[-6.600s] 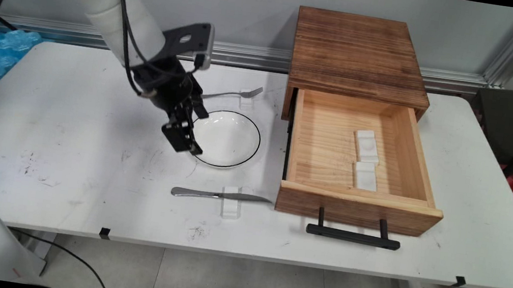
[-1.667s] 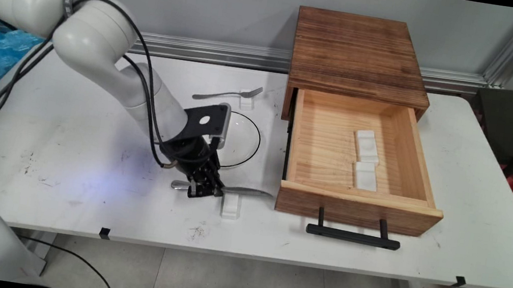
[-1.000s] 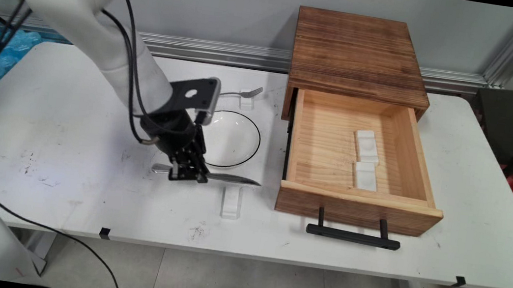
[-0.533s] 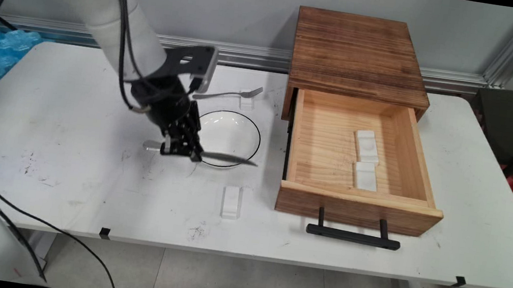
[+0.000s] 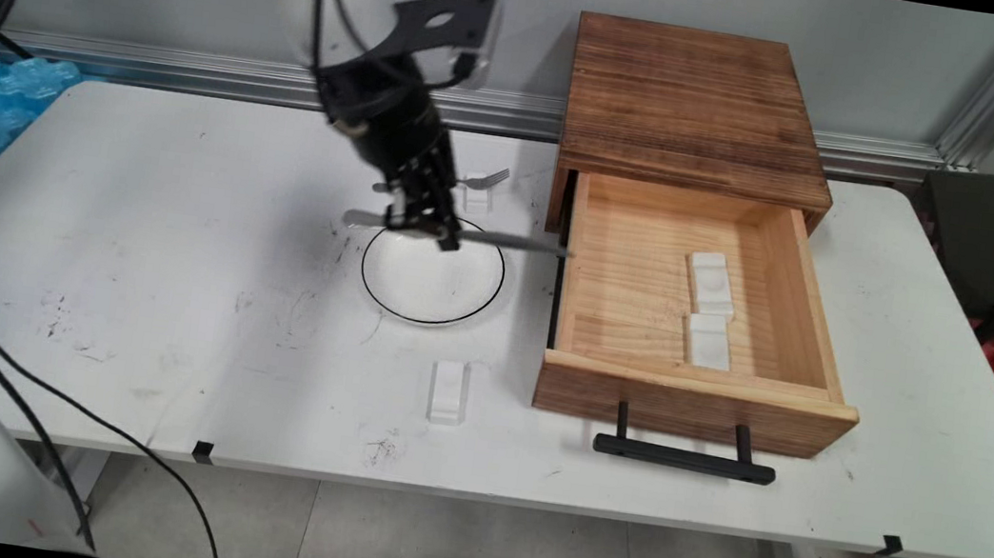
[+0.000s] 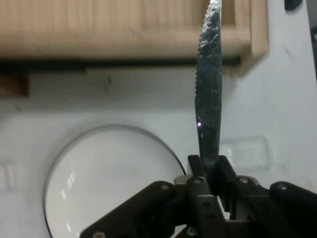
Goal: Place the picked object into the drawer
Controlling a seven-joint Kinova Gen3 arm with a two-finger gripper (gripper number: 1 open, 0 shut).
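Note:
My gripper is shut on a silver table knife, held level in the air above the far rim of the white plate. The blade points right, and its tip reaches the left wall of the open wooden drawer. In the hand view the serrated blade rises from between the closed fingers, with the plate below left and the drawer's wall across the top.
A fork rests on a small clear block behind the plate. An empty clear rest lies in front of the plate. Two white blocks lie in the drawer, whose cabinet stands behind. The black handle juts forward.
The gripper closed on the knife at its rest, lifted it, and has carried it up, back and to the right over the plate toward the drawer.

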